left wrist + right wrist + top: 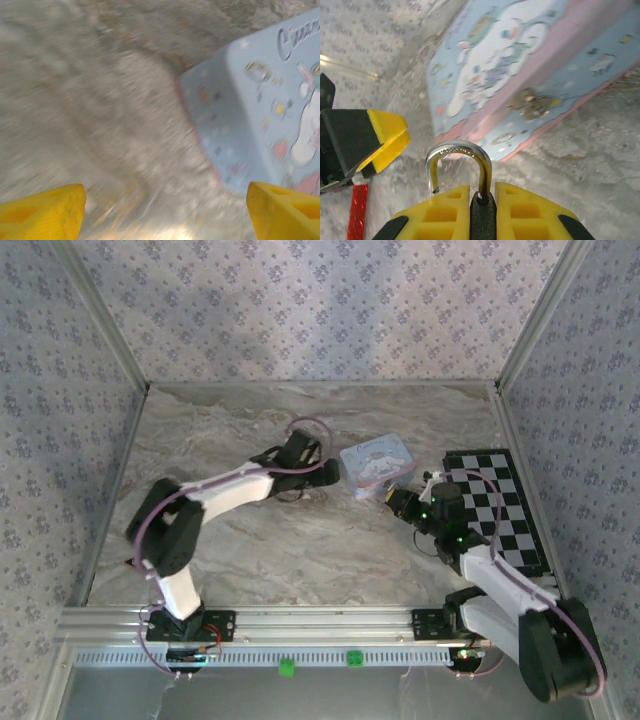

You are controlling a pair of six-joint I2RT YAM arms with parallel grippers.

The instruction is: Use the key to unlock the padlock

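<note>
- Right gripper: pinched on the small black padlock with a silvery shackle. The yellow pads clamp the dark body from both flat sides and the shackle sticks up clear of them.
- Location: the padlock is held off the marble-pattern table, just in front of the pale-blue cartoon tin, near the tin's long side wall. In the top view this is at the tin's lower edge, left of the black-and-white checkerboard mat.
- Shackle: the right leg goes into the body. The left leg looks like it ends free above the left pad, so it may already be sprung, but I can't confirm from this angle.
- Left gripper: spread wide with nothing between the fingers, low over the table beside the tin's corner. That view is blurred.
- Key: I can't pick it out. A red stick sits at the lower left of the right wrist view. I can't tell what it's attached to.
- Handling, my estimate:
  - The padlock is solid metal, rigid and dense for its size, and not fragile.
  - The body faces are smooth, so key torque could twist it in the pads. Flat-face clamping is the right hold.
  - Stay off the shackle: it's round and polished, and it has to stay free to pop.
  - The keyway is presumably on the underside, which is hidden here.
</note>
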